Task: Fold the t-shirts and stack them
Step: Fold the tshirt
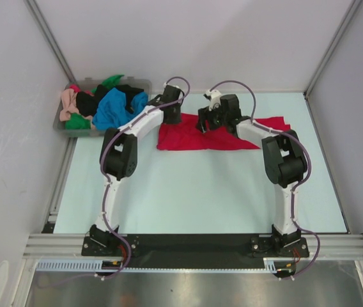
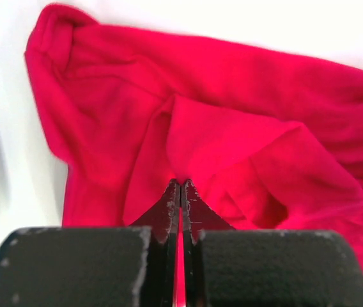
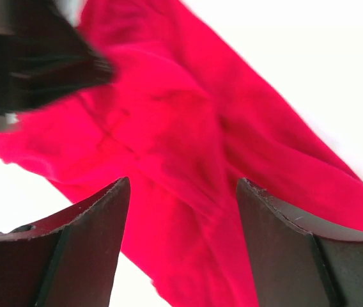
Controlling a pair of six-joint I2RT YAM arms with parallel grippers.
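Up close, the right claw (image 3: 183,187) has its two black fingers (image 3: 98,243) spread apart over the red shirt (image 1: 188,138). Cloth shows between them, but they aren't pinching anything. Meanwhile the left claw (image 2: 180,187) is clamped tight on a raised fold of that same shirt. It lies rumpled at the far side of the pale table (image 1: 200,192), under both claws. Off to the left, a grey bin (image 1: 144,84) holds the other shirts (image 1: 113,109) in a heap: blue, black, green, pink.
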